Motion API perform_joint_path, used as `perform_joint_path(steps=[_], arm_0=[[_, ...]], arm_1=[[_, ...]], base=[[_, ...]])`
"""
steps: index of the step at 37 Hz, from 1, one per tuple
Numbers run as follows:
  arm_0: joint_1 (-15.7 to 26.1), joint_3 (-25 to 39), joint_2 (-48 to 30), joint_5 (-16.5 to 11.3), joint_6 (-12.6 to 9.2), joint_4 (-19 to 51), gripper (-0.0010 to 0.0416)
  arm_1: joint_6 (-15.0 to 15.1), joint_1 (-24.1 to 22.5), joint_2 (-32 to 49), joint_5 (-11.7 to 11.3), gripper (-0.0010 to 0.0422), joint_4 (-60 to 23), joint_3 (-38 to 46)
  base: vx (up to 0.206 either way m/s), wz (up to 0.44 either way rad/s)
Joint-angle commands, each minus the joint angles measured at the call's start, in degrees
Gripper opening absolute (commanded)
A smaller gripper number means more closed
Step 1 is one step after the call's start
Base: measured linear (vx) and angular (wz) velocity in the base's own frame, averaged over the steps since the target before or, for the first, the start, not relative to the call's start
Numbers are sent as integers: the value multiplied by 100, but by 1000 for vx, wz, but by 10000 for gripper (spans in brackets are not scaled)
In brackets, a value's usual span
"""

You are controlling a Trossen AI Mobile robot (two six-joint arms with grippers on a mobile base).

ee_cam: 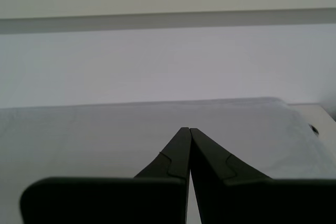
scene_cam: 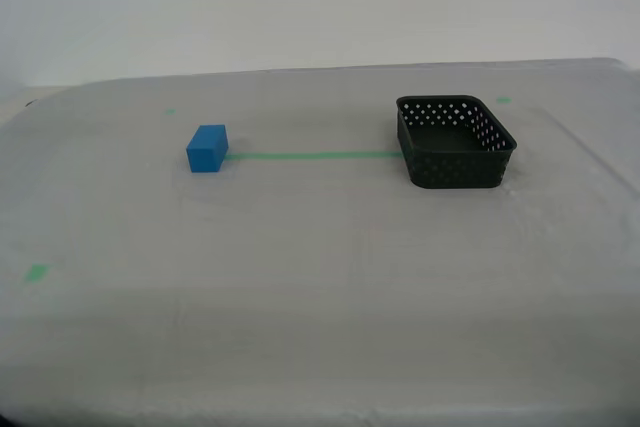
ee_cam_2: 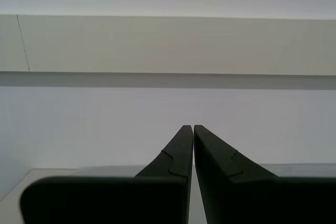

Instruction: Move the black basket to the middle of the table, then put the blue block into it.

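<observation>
The black basket [scene_cam: 455, 142] stands on the table [scene_cam: 320, 277] toward the exterior view's right, empty, its walls full of round holes. The blue block [scene_cam: 207, 148] lies on the table toward the exterior view's left, at the other end of a thin green tape line [scene_cam: 312, 156]. Neither arm shows in the exterior view. My first gripper [ee_cam: 185, 129] is shut with nothing in it, facing along the pale table top toward a wall. My second gripper [ee_cam_2: 188, 127] is also shut on nothing, pointing at a white wall.
Small green tape marks lie on the table [scene_cam: 37, 272], [scene_cam: 503, 100], [scene_cam: 169, 111]. A white wall [scene_cam: 320, 7] rises behind the table's far edge.
</observation>
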State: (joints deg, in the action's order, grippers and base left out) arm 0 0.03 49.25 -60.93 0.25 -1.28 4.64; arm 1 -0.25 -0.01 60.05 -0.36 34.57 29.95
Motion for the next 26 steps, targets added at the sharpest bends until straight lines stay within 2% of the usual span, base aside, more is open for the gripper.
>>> perform_joint_path(steps=[1,8,20,26], arm_0=[[2,459,-168,-13,-4,717,-1],[2,1381,-649,-87,0,2094,-1],[2,2505,-1419,-120,-2,3615,-1],[2,3086,-1836,-361,-20,4433,-1]], arm_1=[[11,-2,0,-2,0,24,2],[11,-2,0,-4,0,26,2],[11,-2,0,-4,0,26,2],[11,-2,0,-4,0,26,2]], base=[[0,0],[0,0],[0,0],[0,0]])
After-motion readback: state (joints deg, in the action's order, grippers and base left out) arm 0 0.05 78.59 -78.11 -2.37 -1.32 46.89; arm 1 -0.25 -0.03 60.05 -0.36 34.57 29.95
